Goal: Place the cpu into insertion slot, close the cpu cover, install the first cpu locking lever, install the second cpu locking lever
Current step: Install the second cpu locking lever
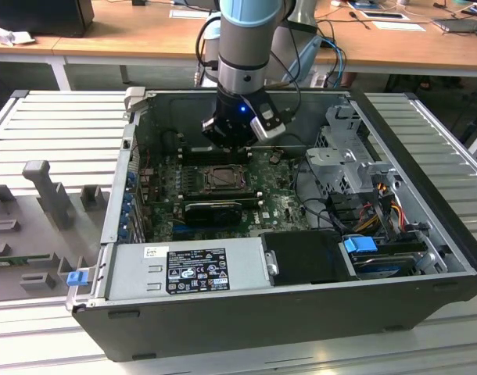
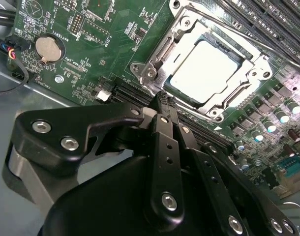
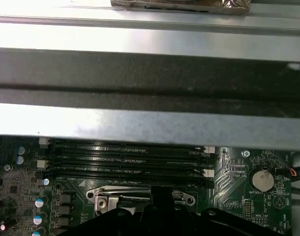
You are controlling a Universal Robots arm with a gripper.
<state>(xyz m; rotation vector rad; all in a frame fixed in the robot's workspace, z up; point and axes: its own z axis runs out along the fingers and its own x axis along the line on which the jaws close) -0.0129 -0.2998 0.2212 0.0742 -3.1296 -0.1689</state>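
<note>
- In the second wrist view the black metal gripper (image 2: 162, 98) sits nearest the camera, its two slim jaws pressed together with no gap and nothing held between them; their tips hang just beside the near edge of the socket.
- Just beyond the tips, the cpu (image 2: 206, 69), a thin square chip with a flat, pale silver face, lies level inside the insertion slot (image 2: 155, 61), a square socket with a shiny metal rim on the green circuit board (image 2: 110, 29).
- The cpu cover (image 2: 248, 69), a silver-grey metal frame plate with a square window, lies down flat around the chip, whose face shows through the window.
- A round silver coin battery (image 2: 46, 48) sits on the board well apart from the socket.
- In the exterior view the grey and blue robot arm (image 1: 246, 47) reaches down into the open black computer case (image 1: 285, 312), with the gripper (image 1: 227, 144) above the insertion slot (image 1: 220, 178).
- Farther back stands a wooden tabletop (image 1: 129, 31).
</note>
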